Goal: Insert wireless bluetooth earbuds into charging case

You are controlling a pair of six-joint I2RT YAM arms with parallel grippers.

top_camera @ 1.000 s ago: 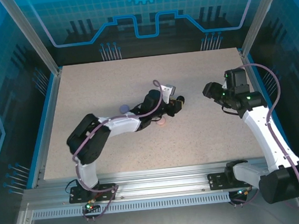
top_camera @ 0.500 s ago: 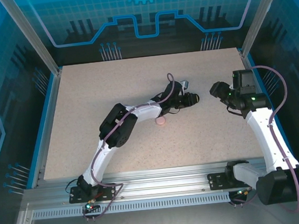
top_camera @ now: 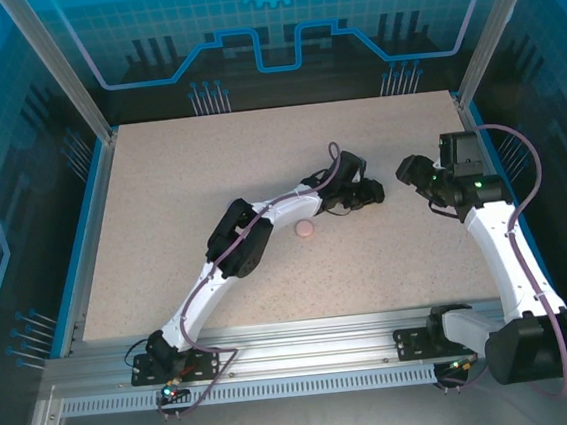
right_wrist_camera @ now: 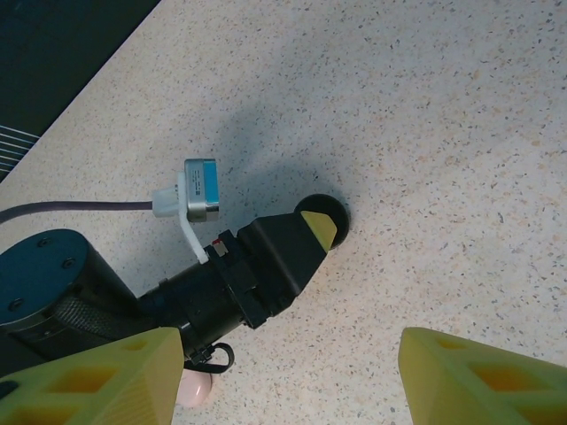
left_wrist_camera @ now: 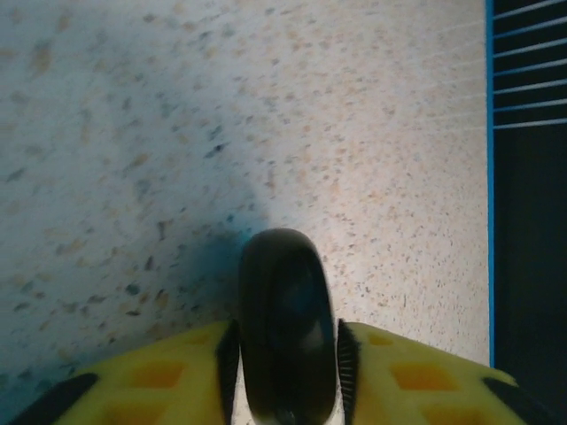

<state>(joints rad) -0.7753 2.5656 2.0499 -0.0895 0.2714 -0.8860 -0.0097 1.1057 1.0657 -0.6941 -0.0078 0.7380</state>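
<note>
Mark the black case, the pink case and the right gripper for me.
black case (left_wrist_camera: 285, 328): left wrist view, middle of its rounded edge.
pink case (top_camera: 305, 228): top external view, centre of its top.
right gripper (right_wrist_camera: 288, 359): right wrist view, midway between its yellow fingertips.

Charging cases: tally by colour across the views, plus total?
pink case: 1
black case: 1
Total: 2
</note>
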